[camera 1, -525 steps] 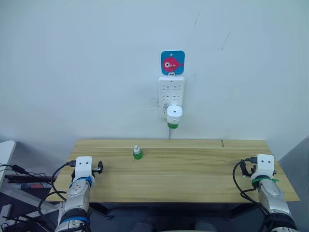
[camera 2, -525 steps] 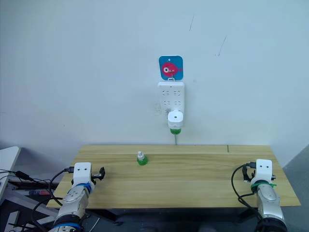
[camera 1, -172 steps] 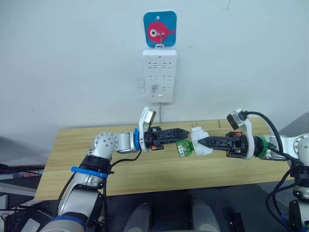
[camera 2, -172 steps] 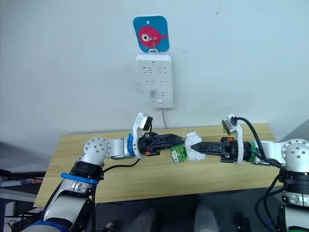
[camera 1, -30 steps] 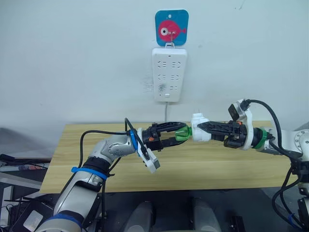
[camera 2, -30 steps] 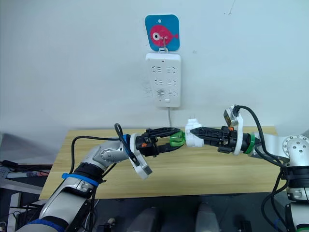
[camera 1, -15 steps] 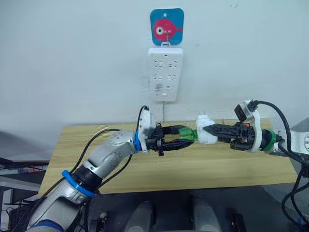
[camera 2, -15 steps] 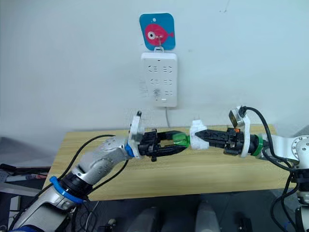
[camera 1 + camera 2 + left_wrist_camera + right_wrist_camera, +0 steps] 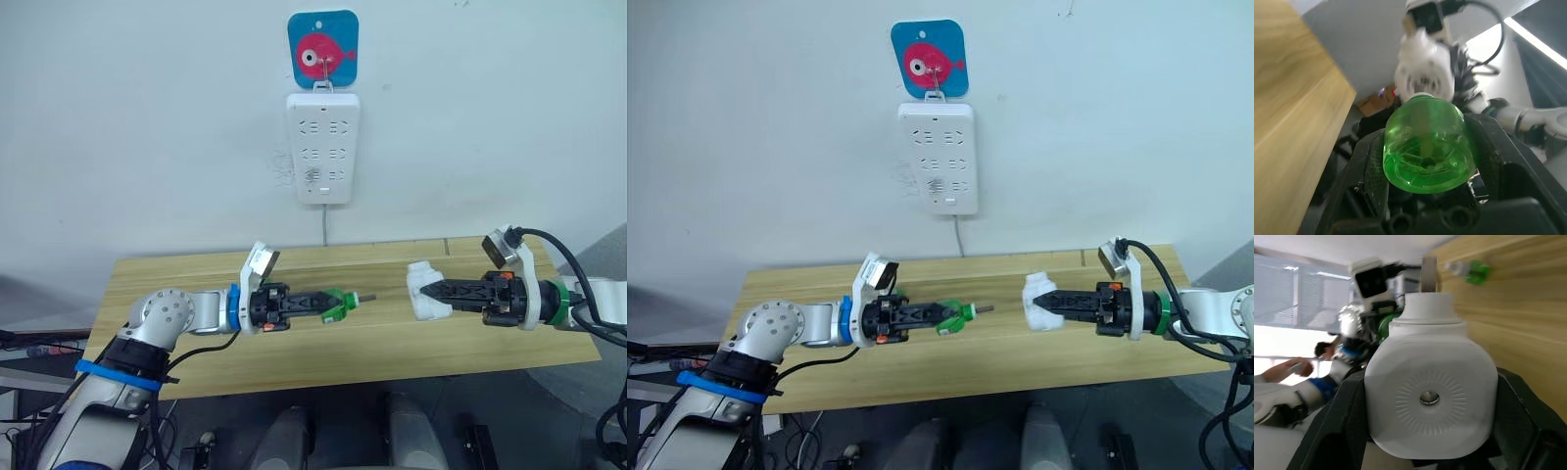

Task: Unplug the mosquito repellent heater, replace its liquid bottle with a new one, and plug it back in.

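Note:
The mosquito repellent heater (image 9: 424, 291) is a small white drum held above the table, off the wall strip, with my right gripper (image 9: 437, 291) shut on it. Its flat face with a round hole (image 9: 1430, 399) looks at the right wrist camera. My left gripper (image 9: 328, 305) is shut on a green liquid bottle (image 9: 335, 304), lying level with its thin wick pointing at the heater. A hand-wide gap separates bottle and heater. The bottle's round base (image 9: 1425, 147) sits between the left fingers. A second green bottle with a white cap (image 9: 1472, 270) stands on the table.
A tall white power strip (image 9: 323, 147) hangs on the wall under a blue fish plaque (image 9: 323, 47), its cord dropping behind the wooden table (image 9: 392, 343). Both arms reach inward over the table's middle. In the right wrist view, a person (image 9: 1283, 369) is beyond the left arm.
The green bottle has come out of the heater. My left gripper drew it away to the left and lower, opening a gap. The right gripper kept hold of the heater.

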Available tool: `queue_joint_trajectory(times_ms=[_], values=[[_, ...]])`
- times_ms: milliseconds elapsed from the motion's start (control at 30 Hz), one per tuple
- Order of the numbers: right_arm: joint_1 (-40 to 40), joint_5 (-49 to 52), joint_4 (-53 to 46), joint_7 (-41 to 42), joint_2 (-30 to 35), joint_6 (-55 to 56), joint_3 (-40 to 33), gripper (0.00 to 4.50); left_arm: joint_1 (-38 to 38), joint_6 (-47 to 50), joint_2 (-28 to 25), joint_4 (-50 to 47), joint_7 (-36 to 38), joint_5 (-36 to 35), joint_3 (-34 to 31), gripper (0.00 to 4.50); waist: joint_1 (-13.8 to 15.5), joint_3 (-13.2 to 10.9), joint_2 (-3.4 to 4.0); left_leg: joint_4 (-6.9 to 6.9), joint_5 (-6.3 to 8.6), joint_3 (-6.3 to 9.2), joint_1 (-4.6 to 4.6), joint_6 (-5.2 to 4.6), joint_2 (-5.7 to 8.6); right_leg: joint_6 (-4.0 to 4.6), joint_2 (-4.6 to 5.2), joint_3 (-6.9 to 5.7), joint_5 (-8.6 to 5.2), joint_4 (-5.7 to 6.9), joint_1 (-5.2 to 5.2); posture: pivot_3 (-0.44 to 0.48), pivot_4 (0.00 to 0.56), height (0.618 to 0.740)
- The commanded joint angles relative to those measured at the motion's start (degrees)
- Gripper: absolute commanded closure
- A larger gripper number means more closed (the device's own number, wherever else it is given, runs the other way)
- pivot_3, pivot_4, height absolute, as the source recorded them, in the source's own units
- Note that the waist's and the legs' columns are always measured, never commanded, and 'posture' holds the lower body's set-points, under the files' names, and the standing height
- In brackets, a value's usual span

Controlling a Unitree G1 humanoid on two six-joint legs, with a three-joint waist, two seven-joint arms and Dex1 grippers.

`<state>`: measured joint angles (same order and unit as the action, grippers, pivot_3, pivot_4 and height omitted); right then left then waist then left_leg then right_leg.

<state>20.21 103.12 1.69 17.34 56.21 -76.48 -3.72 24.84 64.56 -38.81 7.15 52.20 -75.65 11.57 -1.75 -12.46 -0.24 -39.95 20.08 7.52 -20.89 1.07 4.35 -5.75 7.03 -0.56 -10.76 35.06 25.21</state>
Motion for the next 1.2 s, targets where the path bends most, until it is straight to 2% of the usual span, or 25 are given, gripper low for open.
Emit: queue_joint_trajectory(times_ms=[33, 200, 300, 433, 700, 967, 1100, 1133, 1200], values=[[-0.3, -13.4, -0.9, -3.9, 0.7, 4.7, -1.0, 1.54, -0.9, 0.2, -0.4, -2.2, 2.6, 3.2, -3.3, 2.23, 0.1, 0.0, -0.05, -0.01, 0.0, 0.0, 0.0, 0.01, 0.0, 0.0, 0.0, 0.0, 0.0, 0.02, 0.0, 0.009, 0.256, 0.74], [2.1, -40.1, 2.4, -9.1, 0.7, 10.4, 7.0, 1.54, -2.4, 0.1, 1.7, -3.5, 2.0, 7.0, -5.7, 2.23, 0.3, 0.0, -0.06, -0.01, -0.01, -0.03, -0.01, 0.02, 0.04, 0.0, 0.02, 0.05, 0.0, 0.03, 0.04, 0.03, 0.256, 0.74], [4.1, -51.1, 7.1, -6.5, -0.3, 13.7, 10.9, 1.54, -3.3, -0.5, 2.9, -4.9, 1.6, 9.2, -6.6, 2.23, 0.3, -0.1, -0.07, 0.0, -0.01, -0.08, -0.03, 0.03, 0.04, 0.0, 0.04, 0.06, 0.0, 0.02, 0.07, 0.049, 0.254, 0.74], [6.5, -61.0, 14.9, -2.1, -2.3, 15.8, 13.9, 1.54, -4.6, 0.2, 3.3, -6.5, 1.9, 10.6, -7.8, 2.23, 0.3, -0.1, -0.07, 0.02, -0.01, -0.12, -0.02, 0.03, 0.0, 0.01, 0.05, 0.07, 0.01, 0.02, 0.07, 0.065, 0.254, 0.74], [10.8, -72.3, 24.6, 6.8, -6.7, 16.2, 14.8, 1.54, -7.3, 1.2, 3.5, -9.5, 2.2, 11.8, -9.6, 2.23, 0.5, -0.1, -0.04, 0.02, -0.01, -0.1, -0.02, 0.03, 0.0, 0.01, 0.08, 0.09, 0.01, 0.01, 0.07, 0.091, 0.254, 0.74], [11.5, -79.4, 26.7, 11.1, -8.5, 18.1, 13.5, 1.54, -8.3, 1.6, 3.6, -10.4, 3.0, 12.7, -10.5, 2.23, 1.4, -0.1, -0.05, 0.01, -0.01, -0.09, -0.02, 0.04, 0.02, 0.01, 0.08, 0.09, 0.01, 0.0, 0.05, 0.096, 0.241, 0.74], [11.6, -80.5, 24.9, 13.1, -7.8, 19.3, 10.0, 0.21, -8.2, 0.7, 4.5, -10.3, 3.2, 14.0, -10.3, 2.23, 1.7, -0.1, -0.04, 0.01, -0.02, -0.1, -0.01, 0.05, 0.02, 0.01, 0.09, 0.09, 0.01, 0.01, 0.06, 0.084, 0.228, 0.74], [11.6, -80.3, 23.9, 13.5, -7.4, 19.1, 8.8, 0.05, -8.2, 0.4, 4.8, -10.1, 3.2, 14.4, -10.3, 2.23, 1.7, -0.1, -0.04, 0.01, -0.02, -0.11, -0.01, 0.05, 0.03, 0.01, 0.1, 0.09, 0.02, 0.01, 0.06, 0.081, 0.223, 0.74], [10.8, -78.5, 19.0, 15.3, -5.3, 16.8, 5.5, 0.05, -8.0, -0.4, 5.8, -10.1, 3.0, 15.2, -10.6, 2.23, 1.7, -0.1, -0.01, 0.01, -0.02, -0.12, -0.01, 0.06, 0.03, 0.01, 0.11, 0.09, 0.02, 0.01, 0.06, 0.071, 0.209, 0.74]])
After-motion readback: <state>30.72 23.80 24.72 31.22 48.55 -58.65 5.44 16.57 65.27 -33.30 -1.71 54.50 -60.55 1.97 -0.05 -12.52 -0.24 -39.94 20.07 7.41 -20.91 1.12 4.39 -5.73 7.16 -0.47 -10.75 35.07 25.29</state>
